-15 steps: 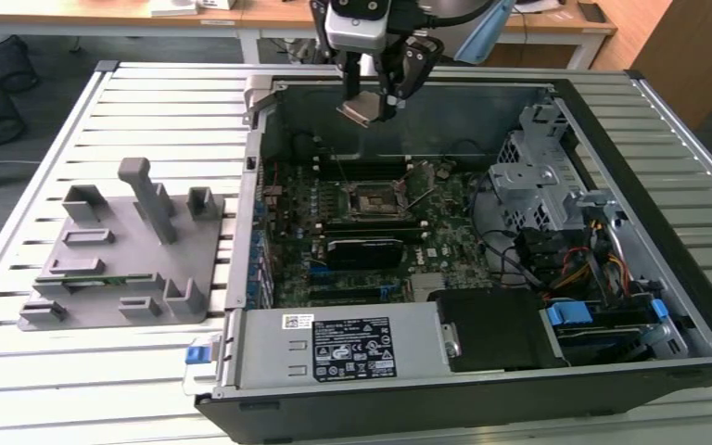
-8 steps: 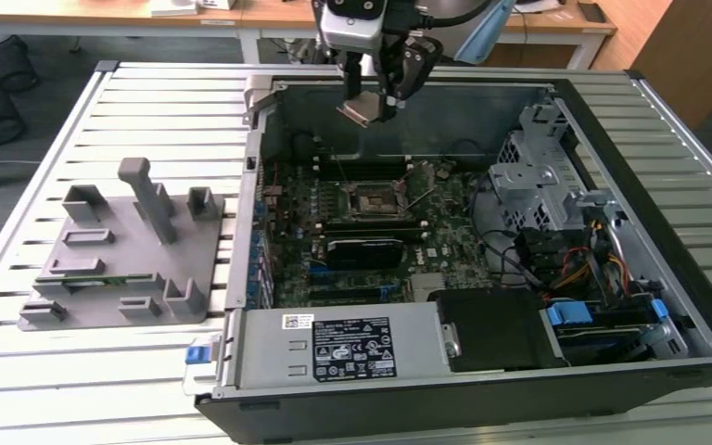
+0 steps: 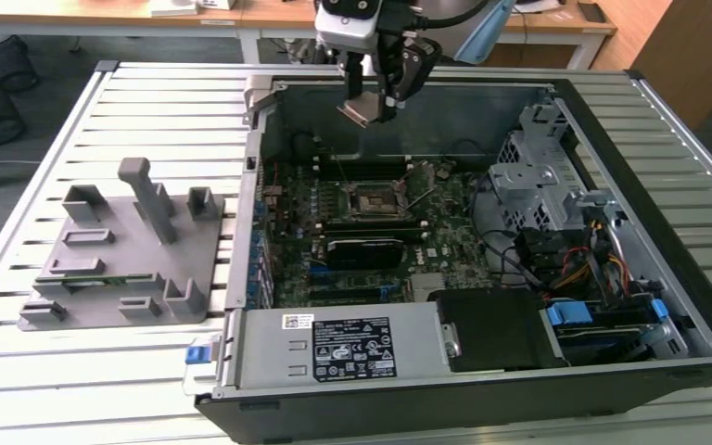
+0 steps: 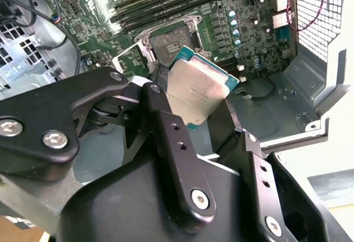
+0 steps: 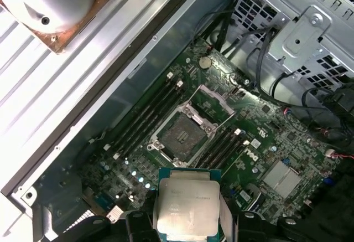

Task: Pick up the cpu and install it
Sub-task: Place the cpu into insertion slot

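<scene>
The cpu (image 3: 365, 112) is a small square chip with a silvery metal top and a green rim. My gripper (image 3: 373, 107) is shut on it, holding it in the air above the far edge of the open computer case. In both wrist views the cpu (image 4: 198, 91) (image 5: 187, 203) sits between the black fingers (image 4: 166, 121), tilted only in the second. Below it on the green motherboard lies the square socket frame (image 3: 373, 201) (image 5: 185, 133) (image 4: 168, 44), its metal lid swung open and nothing inside.
The open black computer case (image 3: 653, 97) lies on a slatted metal table (image 3: 146, 102). A grey fixture block (image 3: 121, 250) stands at the exterior view's left, with a green memory stick (image 3: 78, 279) on it. A metal drive cage (image 3: 541, 167) and cables crowd the case's right side.
</scene>
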Available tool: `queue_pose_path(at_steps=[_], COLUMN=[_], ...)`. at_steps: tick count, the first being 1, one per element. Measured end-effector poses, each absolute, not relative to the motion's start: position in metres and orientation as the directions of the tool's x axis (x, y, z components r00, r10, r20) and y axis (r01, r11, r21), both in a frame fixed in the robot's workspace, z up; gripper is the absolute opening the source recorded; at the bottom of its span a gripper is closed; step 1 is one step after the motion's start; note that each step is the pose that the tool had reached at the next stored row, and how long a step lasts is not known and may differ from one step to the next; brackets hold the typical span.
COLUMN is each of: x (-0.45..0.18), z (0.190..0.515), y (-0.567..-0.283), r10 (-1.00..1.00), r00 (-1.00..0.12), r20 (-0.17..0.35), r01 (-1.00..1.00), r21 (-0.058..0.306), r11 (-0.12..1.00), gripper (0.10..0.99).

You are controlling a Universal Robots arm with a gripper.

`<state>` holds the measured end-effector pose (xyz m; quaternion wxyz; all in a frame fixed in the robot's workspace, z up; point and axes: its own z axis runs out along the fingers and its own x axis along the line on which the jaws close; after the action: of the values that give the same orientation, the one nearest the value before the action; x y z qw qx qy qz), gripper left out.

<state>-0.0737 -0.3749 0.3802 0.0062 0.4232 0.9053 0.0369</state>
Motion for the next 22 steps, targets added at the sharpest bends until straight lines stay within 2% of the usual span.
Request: queue_pose_path(at_steps=[22], x=[-0.0737], z=[0.3799], y=[-0.3749], r10=[0.84], r00=[-0.542], r20=[0.019], r01=[0.839], r21=[0.072], r11=[0.54], gripper=[0.533])
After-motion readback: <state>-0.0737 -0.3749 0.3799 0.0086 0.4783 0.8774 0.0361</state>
